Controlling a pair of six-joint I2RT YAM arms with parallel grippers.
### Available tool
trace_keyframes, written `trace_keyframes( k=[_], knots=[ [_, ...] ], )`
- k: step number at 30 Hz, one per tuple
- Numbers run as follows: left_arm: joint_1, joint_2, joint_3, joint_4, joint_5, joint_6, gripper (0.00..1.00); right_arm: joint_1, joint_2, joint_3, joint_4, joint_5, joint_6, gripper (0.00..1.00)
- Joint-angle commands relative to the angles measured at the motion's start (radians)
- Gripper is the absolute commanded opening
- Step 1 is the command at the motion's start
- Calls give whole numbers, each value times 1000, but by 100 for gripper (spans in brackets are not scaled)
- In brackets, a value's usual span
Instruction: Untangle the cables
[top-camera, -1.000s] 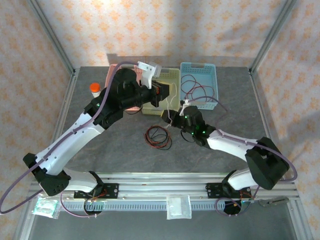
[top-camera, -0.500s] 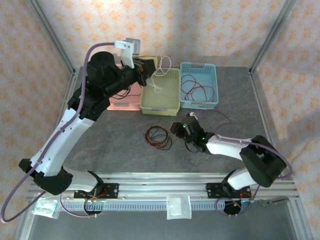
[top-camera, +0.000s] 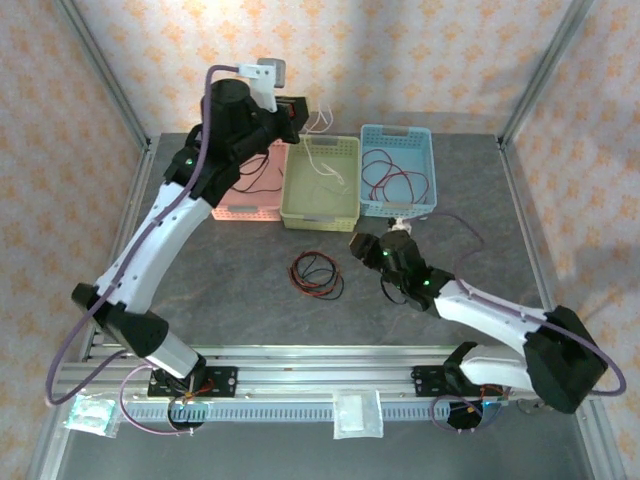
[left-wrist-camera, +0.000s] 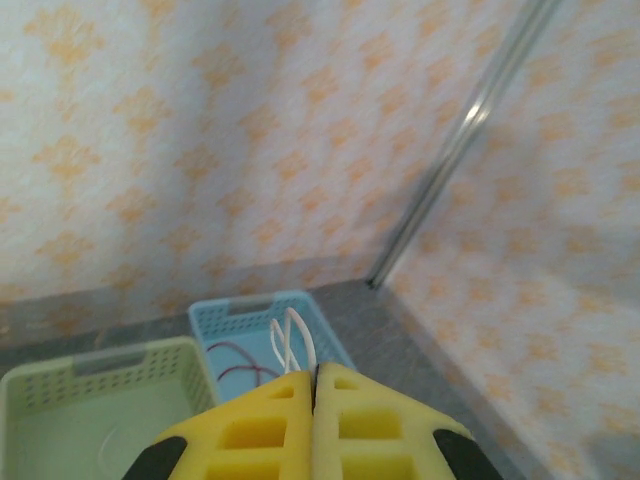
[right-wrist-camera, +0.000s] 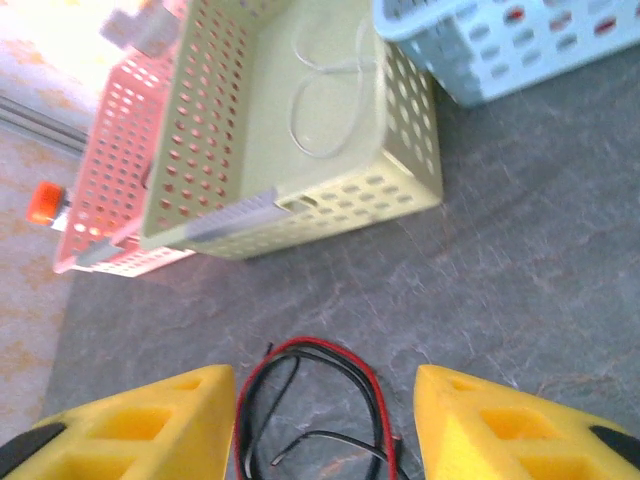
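Up over the back of the worktop (top-camera: 230, 270), the left fingers (left-wrist-camera: 270, 425) are pressed together on a white cable (left-wrist-camera: 292, 340). A thin loop pokes out past the tips, and the rest trails down into the green basket (top-camera: 320, 216), where a curl of it lies on the floor. It looks like featherweight stuff, limp as string, so I'd say it will swing and sag rather than hold any shape, and the basket's perforated walls could snag it.

Down in front, the right fingers (right-wrist-camera: 150, 415) are spread wide and hover to the right of the red and black coil (right-wrist-camera: 310, 400), which lies flat on the bare worktop just short of the green basket. They aren't touching it. That coil looks just as light and floppy, with smooth insulation that may slip in a lazy pinch. My guess is the best hold is a single strand on the outer red rim, away from where the black crosses it, so that one wire lifts instead of the whole bundle.

More red wire (top-camera: 395, 185) sits looped in the blue basket (top-camera: 398, 132)
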Motion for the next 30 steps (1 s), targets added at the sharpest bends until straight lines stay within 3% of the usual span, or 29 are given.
trace_keyframes(
  k=[1, 11, 30],
  knots=[
    [13, 29, -31, 51, -73, -40, 0, 5, -66, 16, -58, 75, -83, 55],
    [28, 165, -41, 100, -103, -63, 0, 5, -136, 115, -191, 201, -205, 72],
    [51, 606, 215, -105, -152, -92, 0, 5, -118, 133, -221, 219, -180, 73]
  ],
)
